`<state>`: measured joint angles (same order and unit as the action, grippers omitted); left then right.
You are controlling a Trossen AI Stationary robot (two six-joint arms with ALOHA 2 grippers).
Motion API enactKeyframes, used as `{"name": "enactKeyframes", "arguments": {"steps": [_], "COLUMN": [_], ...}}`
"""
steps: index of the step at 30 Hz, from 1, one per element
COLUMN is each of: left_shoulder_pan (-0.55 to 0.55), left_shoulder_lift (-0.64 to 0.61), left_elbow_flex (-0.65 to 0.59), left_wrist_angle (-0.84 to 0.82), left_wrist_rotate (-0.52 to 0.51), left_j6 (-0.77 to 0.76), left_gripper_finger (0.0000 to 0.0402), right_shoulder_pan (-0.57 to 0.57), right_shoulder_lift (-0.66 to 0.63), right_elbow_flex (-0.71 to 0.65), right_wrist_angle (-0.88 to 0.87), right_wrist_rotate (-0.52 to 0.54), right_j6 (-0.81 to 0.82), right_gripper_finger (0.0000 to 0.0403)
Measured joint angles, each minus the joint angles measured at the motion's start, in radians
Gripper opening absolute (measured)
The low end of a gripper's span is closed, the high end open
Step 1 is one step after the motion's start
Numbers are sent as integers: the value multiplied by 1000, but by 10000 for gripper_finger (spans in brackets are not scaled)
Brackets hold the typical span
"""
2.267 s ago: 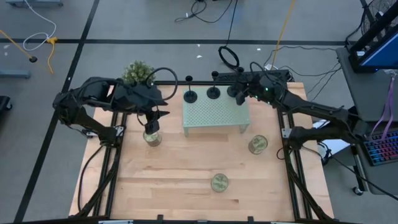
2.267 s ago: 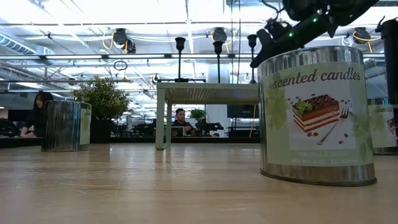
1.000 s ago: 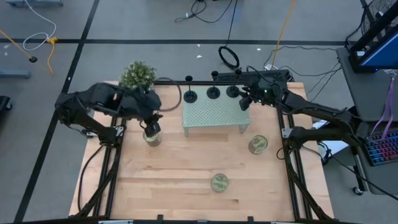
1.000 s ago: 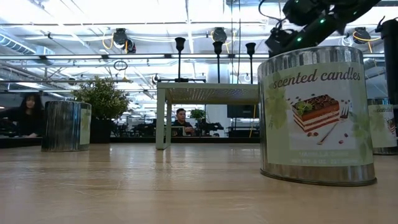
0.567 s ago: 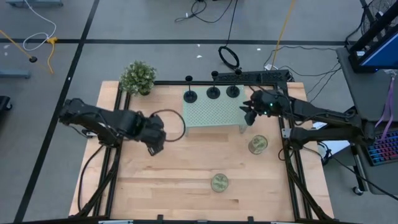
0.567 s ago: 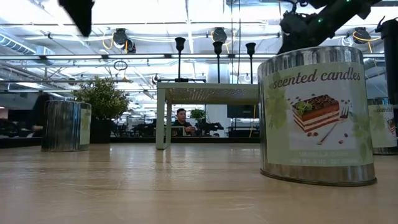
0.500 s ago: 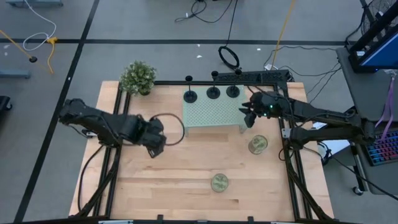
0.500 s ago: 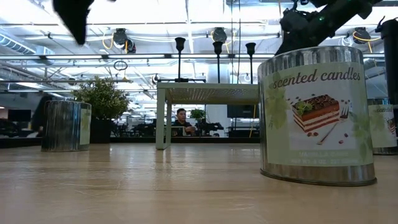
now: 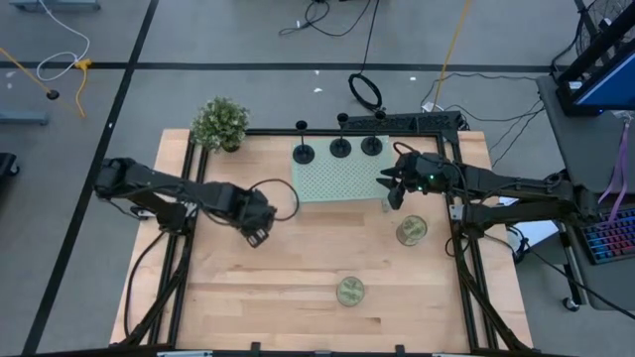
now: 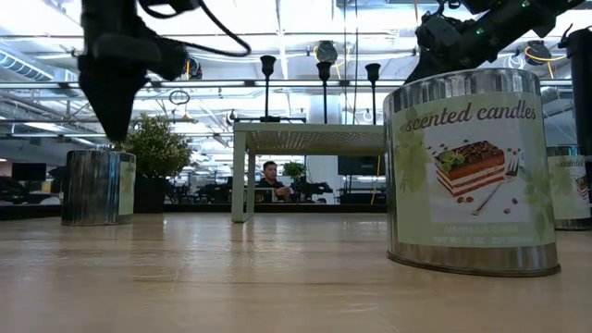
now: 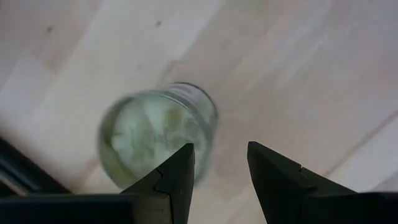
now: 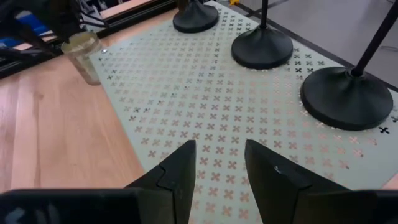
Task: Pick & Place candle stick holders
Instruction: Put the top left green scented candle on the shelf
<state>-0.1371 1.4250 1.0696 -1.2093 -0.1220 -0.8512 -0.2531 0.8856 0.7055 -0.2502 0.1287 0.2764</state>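
Since a moment ago the left gripper (image 9: 260, 236) has swung off over a tin (image 11: 155, 132) on the bare table (image 9: 298, 288), fingers apart and empty. Nearer the three candle stick holders (image 12: 346, 96), the right gripper (image 9: 390, 192) hovers open over the rack (image 9: 337, 177); they stand upright along its far edge.

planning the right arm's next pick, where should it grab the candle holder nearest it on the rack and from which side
Grip the thin upright stem of the nearest candle stick holder, a little above its flat disc base. The disc is too wide and low for the open right gripper, so come in level across the bare part of the pale green rack, probably fingers straddling the stem.
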Motion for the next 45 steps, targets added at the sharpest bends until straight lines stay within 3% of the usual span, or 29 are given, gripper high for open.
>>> {"name": "enactKeyframes", "arguments": {"steps": [9, 15, 23, 41, 45], "left_shoulder_pan": [94, 94, 93, 104, 104], "left_shoulder_lift": [0, 8, 7, 4, 1], "left_elbow_flex": [-1, -21, -153, -152, -152], "left_wrist_angle": [4, 25, 156, 161, 161], "left_wrist_rotate": [-8, 0, 52, 72, 79], "left_j6": [60, 45, 11, 54, 61], "left_gripper_finger": [157, 157, 157, 156, 126], "right_shoulder_pan": [0, 0, 0, 0, 0], "right_shoulder_lift": [0, 0, 0, 0, 0], "right_elbow_flex": [0, 0, -1, -1, -1], "right_wrist_angle": [-5, -7, -9, -6, -5], "right_wrist_rotate": [0, 0, 0, 0, 0], "right_j6": [0, 0, 0, 0, 0], "right_gripper_finger": [130, 130, 130, 130, 130]}}
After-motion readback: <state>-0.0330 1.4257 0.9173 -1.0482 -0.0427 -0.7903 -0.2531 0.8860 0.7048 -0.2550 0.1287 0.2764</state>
